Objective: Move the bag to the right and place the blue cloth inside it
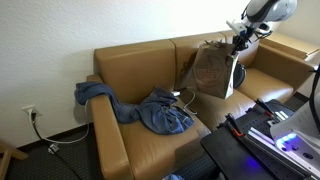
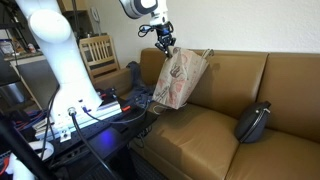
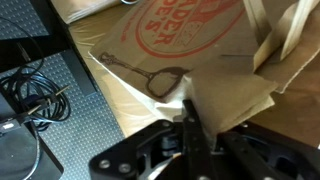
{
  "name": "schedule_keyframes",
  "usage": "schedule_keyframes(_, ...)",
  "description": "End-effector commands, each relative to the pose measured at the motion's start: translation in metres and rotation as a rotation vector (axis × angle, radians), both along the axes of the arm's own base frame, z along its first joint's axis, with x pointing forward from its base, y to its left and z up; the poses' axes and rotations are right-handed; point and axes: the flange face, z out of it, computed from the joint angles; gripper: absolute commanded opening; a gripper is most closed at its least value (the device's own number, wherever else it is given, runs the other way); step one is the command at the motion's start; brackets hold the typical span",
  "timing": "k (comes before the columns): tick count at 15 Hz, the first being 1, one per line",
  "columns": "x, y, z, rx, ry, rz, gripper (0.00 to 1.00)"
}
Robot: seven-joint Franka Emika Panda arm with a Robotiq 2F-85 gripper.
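In an exterior view the fingers (image 1: 238, 43) hold the bag (image 1: 212, 70) by its top over the sofa (image 1: 130, 65), and the blue cloth (image 1: 155, 112) lies heaped on the seat beside it.

In an exterior view the bag (image 2: 180, 80) hangs tilted, well apart from a dark pouch (image 2: 253, 122).

The wrist view shows the fingers (image 3: 192, 130) pinching the bag's paper rim.

By my judgement the bag is lifted but not yet set down, and the cloth is untouched.

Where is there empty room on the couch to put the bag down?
The seat between the bag, held by the tool, and the dark pouch is bare. It is crowded where the blue cloth is heaped on the couch beside the bag.
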Motion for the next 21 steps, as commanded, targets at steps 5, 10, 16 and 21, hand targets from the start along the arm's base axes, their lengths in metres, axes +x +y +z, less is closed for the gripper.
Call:
schedule_keyframes(5, 0.031, -0.059, -0.065, -0.225, -0.056, -0.284, 0.0)
schedule_keyframes(10, 0.043, -0.059, -0.097, -0.238, -0.078, -0.471, 0.0)
schedule_keyframes(16, 0.042, -0.043, -0.14, -0.188, -0.011, -0.554, 0.0)
schedule_keyframes(21, 0.04, -0.033, -0.119, -0.073, 0.018, -0.51, 0.47)
